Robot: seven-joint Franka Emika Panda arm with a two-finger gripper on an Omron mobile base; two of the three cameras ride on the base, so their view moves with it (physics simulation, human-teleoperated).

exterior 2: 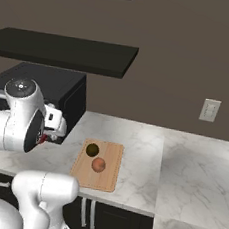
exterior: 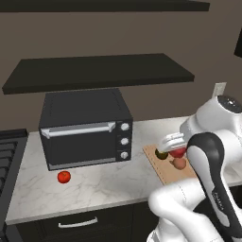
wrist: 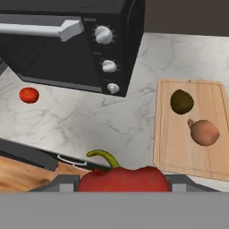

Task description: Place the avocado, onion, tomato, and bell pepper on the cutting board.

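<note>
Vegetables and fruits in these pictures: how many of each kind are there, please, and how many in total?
Avocado, on the cutting board: 1
Onion, on the cutting board: 1
Tomato, on the counter by the toaster oven: 1
Bell pepper, held in the gripper: 1
Total: 4

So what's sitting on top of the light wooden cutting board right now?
On the light-brown wooden cutting board lie the dark olive avocado and the tan-orange onion, slightly apart. In the left base view the gripper, holding the crimson bell pepper, hides part of the board.
</note>
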